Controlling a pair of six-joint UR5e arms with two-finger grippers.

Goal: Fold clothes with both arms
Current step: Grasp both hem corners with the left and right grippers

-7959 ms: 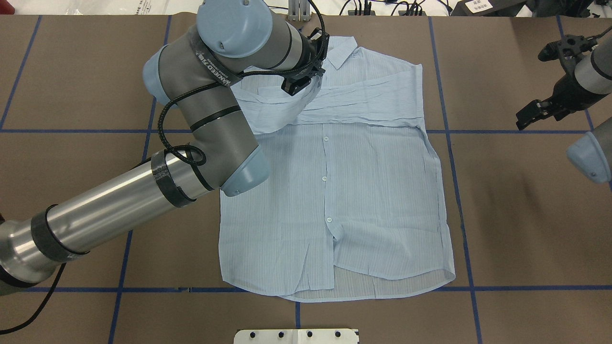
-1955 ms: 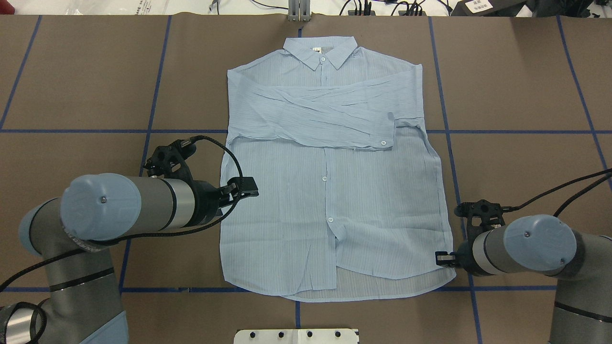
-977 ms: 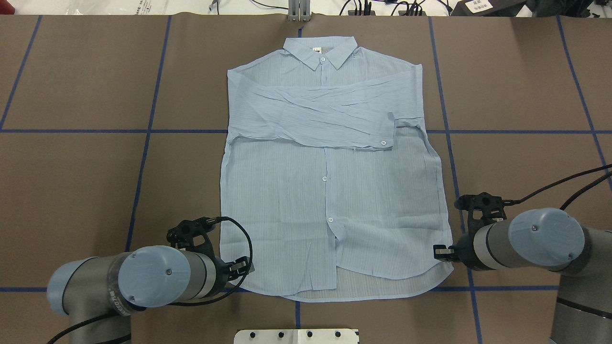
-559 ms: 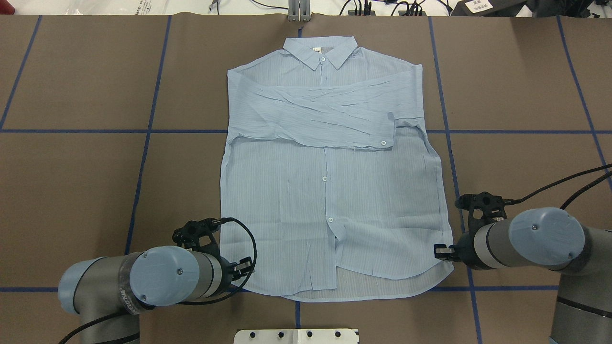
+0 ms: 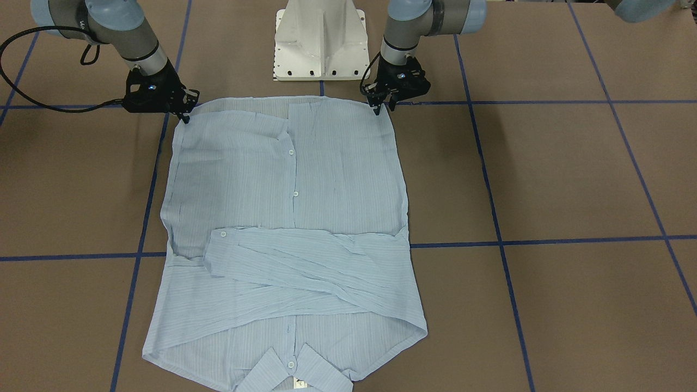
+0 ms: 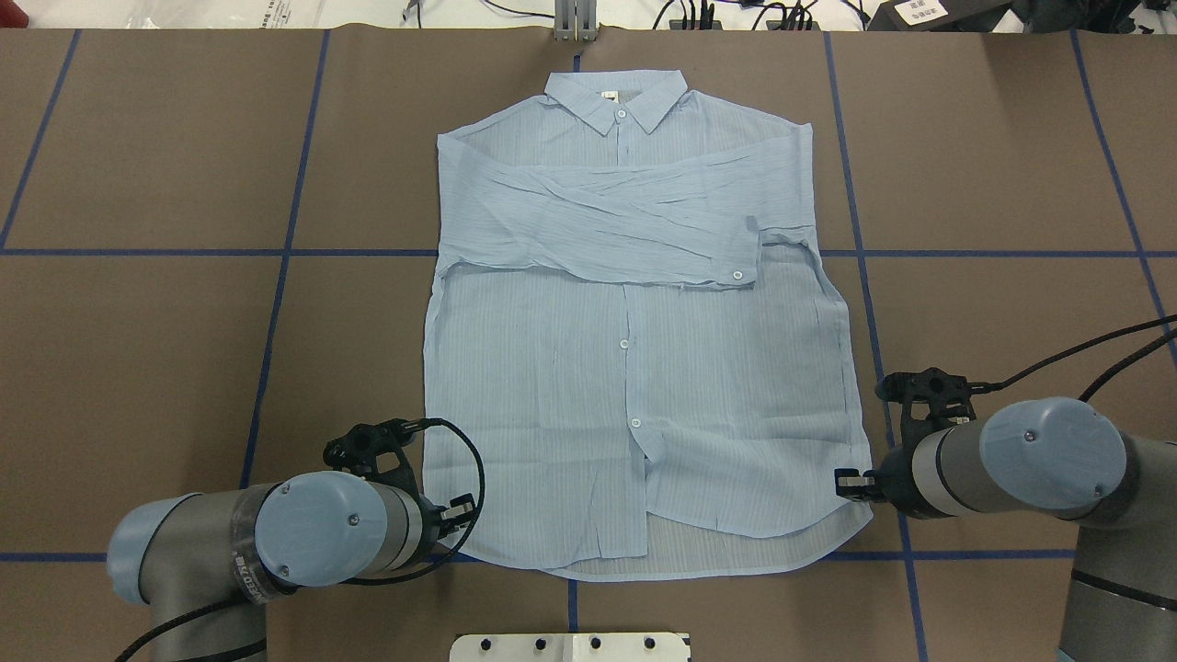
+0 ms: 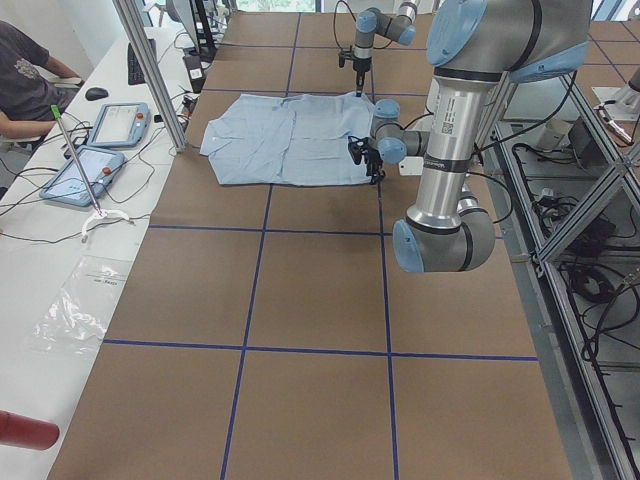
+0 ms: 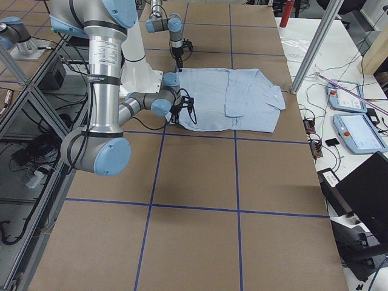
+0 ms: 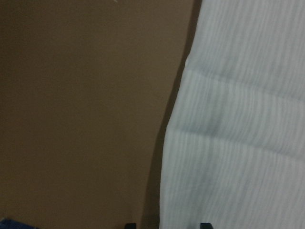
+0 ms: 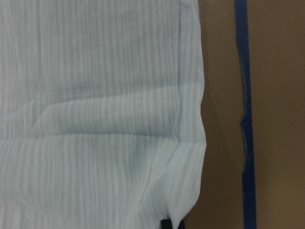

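Left claw point(image 6: 467, 510) stands open astride the near hem corner of the shirt point(image 6: 634, 368), right claw point(image 6: 844, 485) at the other corner, shut on the hem; with the shirt flat on the table point(image 6: 138, 368), only the left probably must still pinch, then both lift collarward.

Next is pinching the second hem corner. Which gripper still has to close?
Left, probably. The left gripper straddles the shirt edge, fingertips either side in its wrist view. The right gripper is at its corner too, but both fingertips show there, shut together.
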